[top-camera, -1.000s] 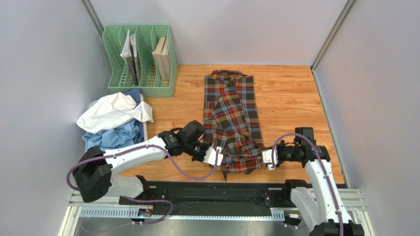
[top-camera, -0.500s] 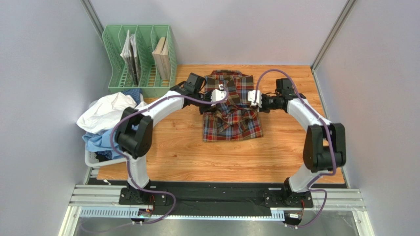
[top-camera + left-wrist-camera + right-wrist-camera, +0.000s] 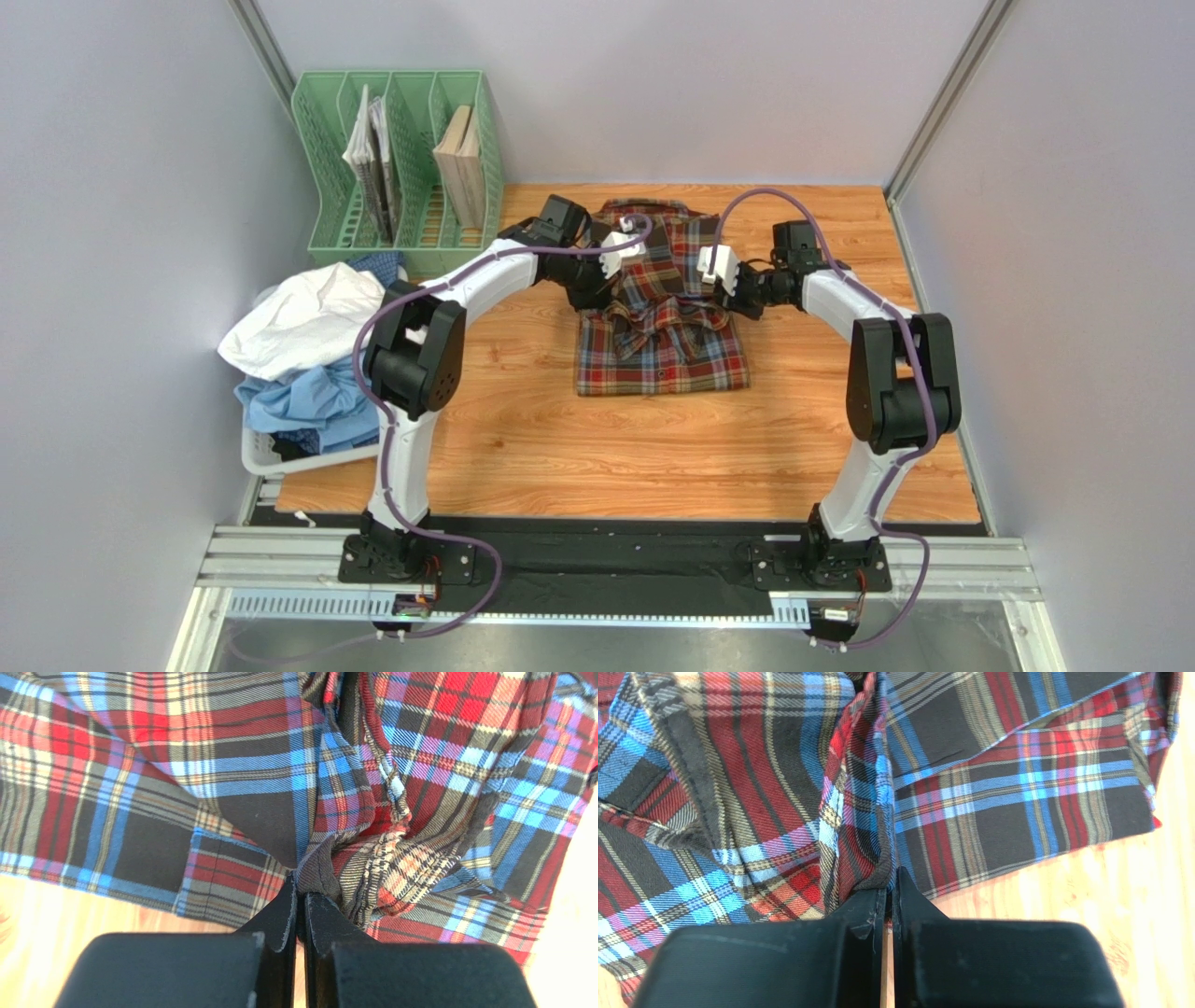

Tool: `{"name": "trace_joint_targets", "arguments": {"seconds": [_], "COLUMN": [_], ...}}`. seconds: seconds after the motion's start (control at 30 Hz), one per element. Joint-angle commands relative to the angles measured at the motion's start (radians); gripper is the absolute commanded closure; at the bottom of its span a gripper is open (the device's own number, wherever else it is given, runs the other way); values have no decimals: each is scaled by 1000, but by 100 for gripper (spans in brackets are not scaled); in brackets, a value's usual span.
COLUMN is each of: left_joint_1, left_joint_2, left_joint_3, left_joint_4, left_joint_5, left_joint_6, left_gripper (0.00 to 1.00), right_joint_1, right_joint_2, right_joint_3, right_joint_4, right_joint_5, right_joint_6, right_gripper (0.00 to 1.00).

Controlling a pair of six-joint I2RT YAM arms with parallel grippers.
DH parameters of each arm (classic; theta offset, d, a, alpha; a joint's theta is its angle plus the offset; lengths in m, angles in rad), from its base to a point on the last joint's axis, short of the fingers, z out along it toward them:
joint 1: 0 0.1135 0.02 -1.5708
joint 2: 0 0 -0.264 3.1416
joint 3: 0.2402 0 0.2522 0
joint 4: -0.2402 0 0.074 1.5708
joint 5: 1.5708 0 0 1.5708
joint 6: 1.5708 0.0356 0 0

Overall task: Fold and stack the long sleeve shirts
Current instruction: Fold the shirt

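Note:
The tartan shirt (image 3: 659, 350) lies on the wooden table (image 3: 842, 406), doubled over with its near hem lifted toward the collar end. My left gripper (image 3: 622, 256) is shut on a bunched fold of the tartan cloth (image 3: 323, 871) at the shirt's left side. On the right side, my right gripper (image 3: 713, 266) is shut on the shirt's edge (image 3: 878, 861). Both hold the cloth just above the shirt's far half. A white shirt (image 3: 316, 315) and a light blue shirt (image 3: 316, 395) lie crumpled in a heap at the left.
A green file rack (image 3: 400, 168) with books stands at the back left, close to my left arm. The heap of shirts rests in a white basket (image 3: 260, 455) at the table's left edge. Grey walls close in both sides.
Both grippers have carried the shirt's near hem from the table's front toward the far end, folding the shirt in half. In the last half second they moved slightly farther back.

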Motion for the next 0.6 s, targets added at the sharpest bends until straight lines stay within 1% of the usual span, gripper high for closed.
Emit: {"name": "trace_joint_targets", "arguments": {"seconds": [0.0, 0.07, 0.1, 0.17, 0.2, 0.23, 0.27, 0.3, 0.33, 0.4, 0.43, 0.47, 0.5, 0.53, 0.57], "left_joint_1": [11, 15, 15, 20, 20, 20, 23, 23, 26, 52, 78, 96, 115, 151, 169], "left_joint_2": [17, 62, 82, 139, 152, 177, 188, 200, 215, 220, 208, 194, 179, 135, 104], "left_joint_3": [104, 162, 196, 285, 308, 328, 363, 380, 403, 422, 425, 420, 413, 373, 336], "left_joint_4": [-56, -86, -118, -209, -236, -254, -292, -308, -320, -357, -357, -347, -339, -327, -276], "left_joint_5": [-24, -52, -85, -93, -101, -109, -116, -159, -182, -173, -170, -138, -118, -98, -57], "left_joint_6": [-65, -111, -119, -125, -130, -139, -146, -169, -186, -235, -264, -301, -373, -418, -455], "left_gripper": [100, 100, 100, 99, 98, 86, 77, 70, 60, 52, 49, 47, 43, 40, 38], "right_joint_1": [3, 7, 10, 12, 13, 13, 15, 16, 15, 12, 7, -3, -10, -17, -31], "right_joint_2": [6, 44, 58, 95, 107, 130, 139, 153, 164, 188, 193, 199, 199, 193, 176], "right_joint_3": [78, 110, 121, 162, 185, 205, 225, 284, 314, 398, 423, 443, 470, 475, 472], "right_joint_4": [25, 13, -11, -25, -74, -94, -120, -187, -223, -307, -329, -352, -402, -422, -439], "right_joint_5": [14, 47, 58, 90, 106, 116, 127, 143, 149, 179, 181, 181, 164, 158, 152], "right_joint_6": [53, 81, 99, 140, 165, 188, 212, 275, 308, 386, 465, 498, 522, 577, 599], "right_gripper": [100, 100, 100, 100, 98, 81, 69, 56, 44, 39, 36, 35, 35, 34, 35]}}
